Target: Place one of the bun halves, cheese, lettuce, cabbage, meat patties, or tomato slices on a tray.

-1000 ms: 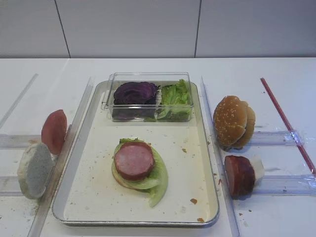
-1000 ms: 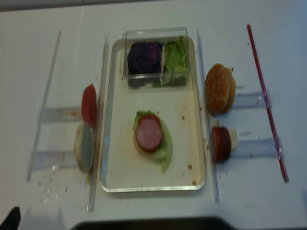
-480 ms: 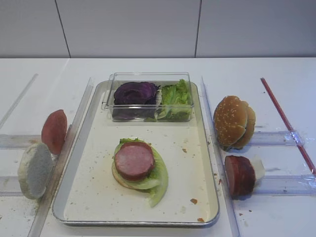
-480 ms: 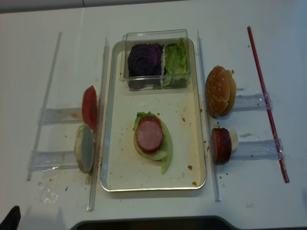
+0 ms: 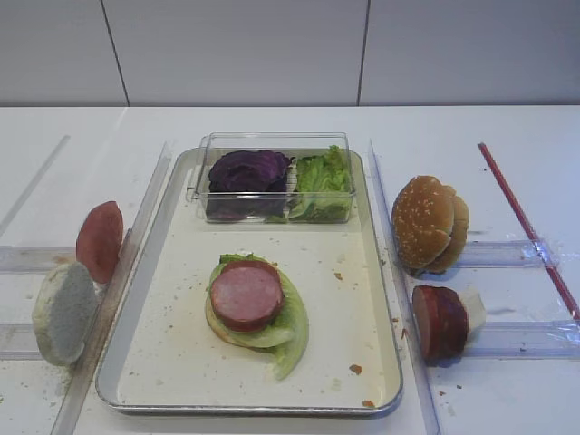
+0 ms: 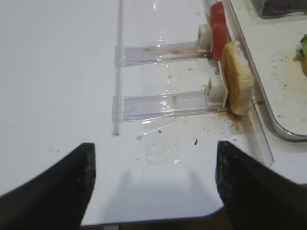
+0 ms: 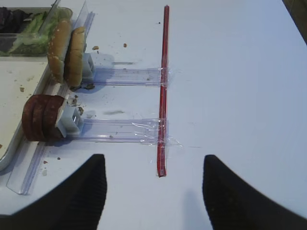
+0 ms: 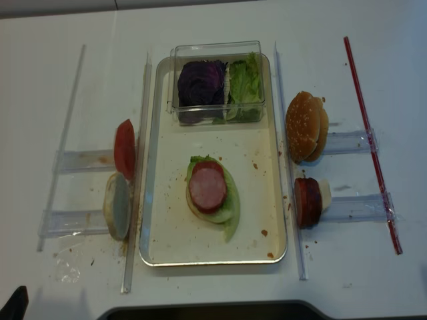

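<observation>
The right gripper (image 7: 152,191) hangs with jaws spread wide and empty above bare table. Ahead and to its left, the meat patties (image 7: 42,118) stand on edge in a clear holder, flat faces toward the tray (image 7: 10,103) just beyond; the bun halves (image 7: 66,51) stand farther ahead. This arm looks nearer to both. The left gripper (image 6: 153,187) is likewise open, with a pale bun half (image 6: 237,76) ahead to its right.

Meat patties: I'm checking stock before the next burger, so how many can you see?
3. One meat patty lies on the lettuce in the tray; two patties stand on edge in the holder right of the tray. More could hide behind them.
</observation>
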Controlling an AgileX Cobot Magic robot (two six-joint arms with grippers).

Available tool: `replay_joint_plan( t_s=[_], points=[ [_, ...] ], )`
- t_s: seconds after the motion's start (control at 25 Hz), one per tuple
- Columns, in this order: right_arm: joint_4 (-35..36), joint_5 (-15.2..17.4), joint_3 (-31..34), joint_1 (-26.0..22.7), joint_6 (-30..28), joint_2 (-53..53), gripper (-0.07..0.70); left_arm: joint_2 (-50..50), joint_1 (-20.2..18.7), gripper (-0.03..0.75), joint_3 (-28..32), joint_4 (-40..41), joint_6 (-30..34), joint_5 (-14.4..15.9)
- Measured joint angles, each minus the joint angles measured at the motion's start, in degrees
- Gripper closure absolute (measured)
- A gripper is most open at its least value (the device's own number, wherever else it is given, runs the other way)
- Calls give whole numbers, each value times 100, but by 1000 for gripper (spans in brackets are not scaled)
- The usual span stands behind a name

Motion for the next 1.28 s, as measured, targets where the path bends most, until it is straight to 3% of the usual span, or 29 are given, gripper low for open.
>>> replay_joint_plan(
  t_s=[1.28],
  points=[
    [0,0,0,0,0,0,185,0,0,235,0,47,-60,0]
  ],
)
